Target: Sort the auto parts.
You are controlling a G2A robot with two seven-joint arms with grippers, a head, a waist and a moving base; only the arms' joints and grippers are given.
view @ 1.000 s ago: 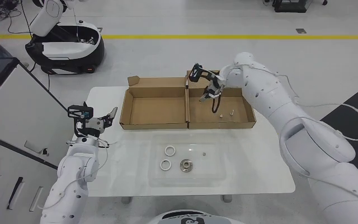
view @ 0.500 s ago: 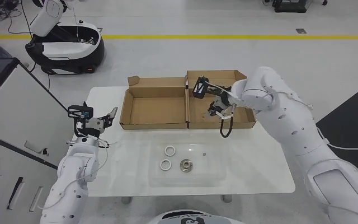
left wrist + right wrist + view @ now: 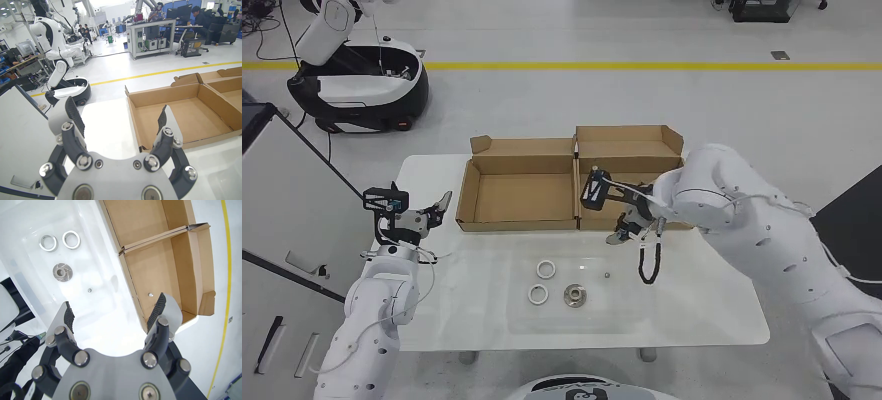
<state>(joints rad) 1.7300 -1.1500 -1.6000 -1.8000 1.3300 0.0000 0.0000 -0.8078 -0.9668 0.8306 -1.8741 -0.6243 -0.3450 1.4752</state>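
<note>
Right gripper (image 3: 115, 302), fingers released and empty, hangs above the desk (image 3: 692, 290) beside the right box (image 3: 160, 272) (a small screw (image 3: 150, 294) lies inside). Two rings (image 3: 48, 243) (image 3: 71, 239), a flanged hub (image 3: 62, 272) and a tiny part (image 3: 89, 290) lie on the desk. The left gripper (image 3: 117, 104) likewise has its fingers spread.

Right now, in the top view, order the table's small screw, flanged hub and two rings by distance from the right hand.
1. Small screw, just robot-side of the right hand.
2. Flanged hub, farther left; the back ring, left again, is too close to call against it.
3. Front ring, left of the hub, farthest.
</note>
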